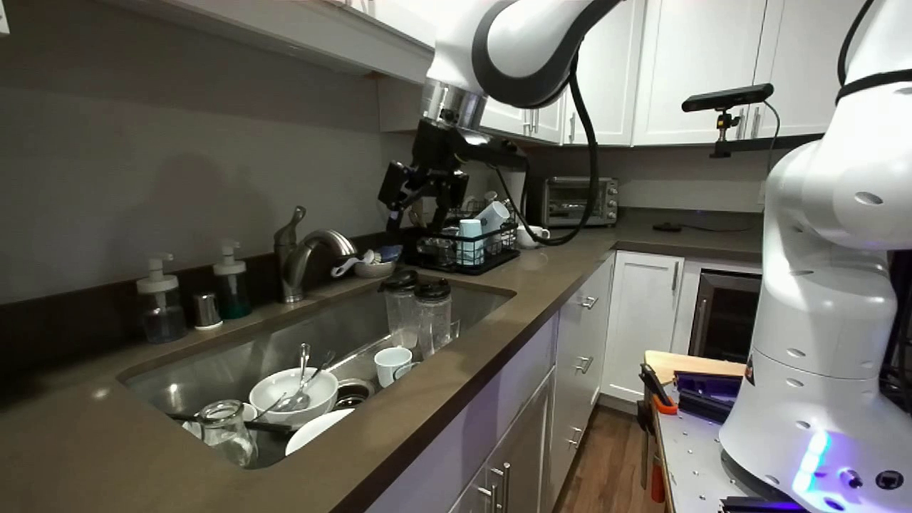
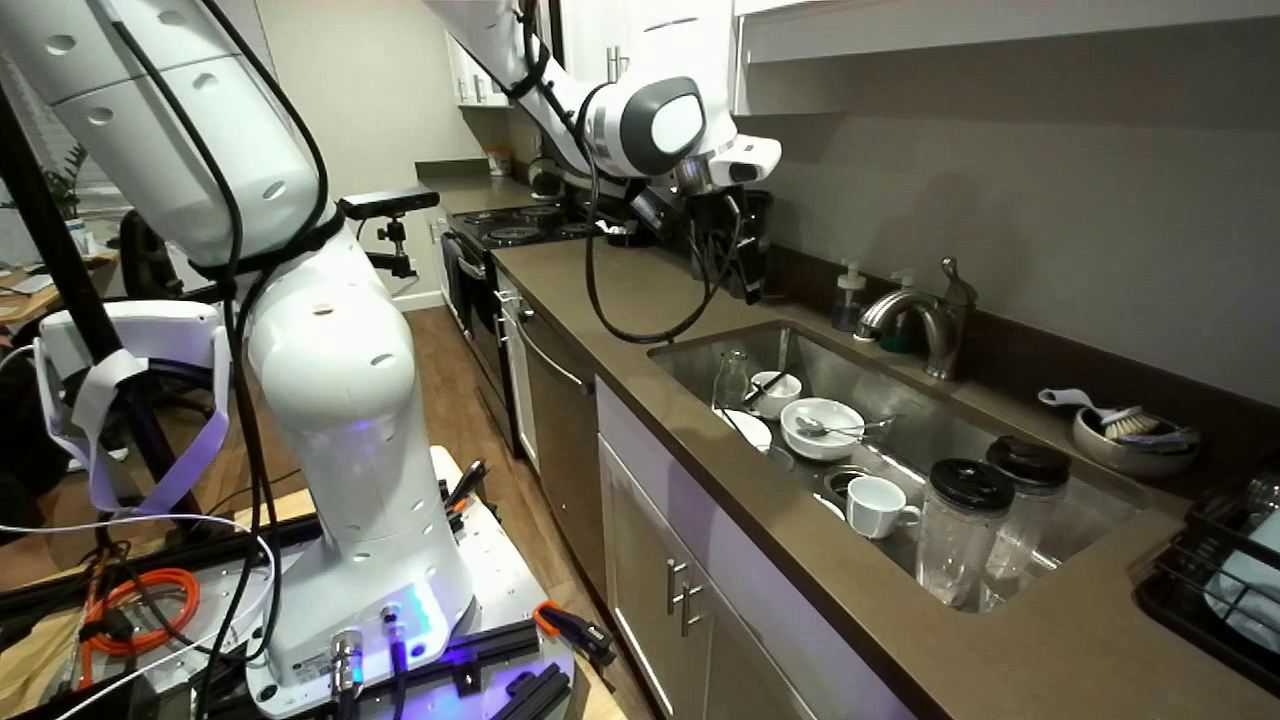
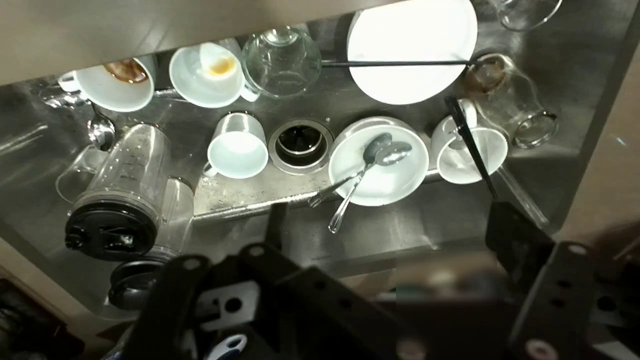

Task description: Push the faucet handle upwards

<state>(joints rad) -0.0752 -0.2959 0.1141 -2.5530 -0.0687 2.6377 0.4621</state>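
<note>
The faucet handle [image 1: 291, 224] is a thin silvery lever pointing up from the top of the steel faucet [image 1: 292, 274] behind the sink. It also shows in an exterior view [image 2: 957, 282], above the curved spout [image 2: 898, 303]. In the wrist view I cannot make it out; the lower part is dark and blurred. My gripper [image 1: 415, 219] hangs in the air above the sink area, apart from the handle. It also shows dark and partly hidden by cables in an exterior view [image 2: 735, 265]. In the wrist view the fingers [image 3: 391, 215] are wide apart with nothing between them.
The sink [image 3: 330, 245] holds mugs, a white bowl [image 3: 378, 170] with spoons, glasses and two lidded bottles [image 1: 432, 313]. Pump bottles [image 1: 161, 303] stand beside the faucet. A brush bowl [image 2: 1130, 445] and a black dish rack [image 1: 467, 263] stand on the counter. Cabinets hang above.
</note>
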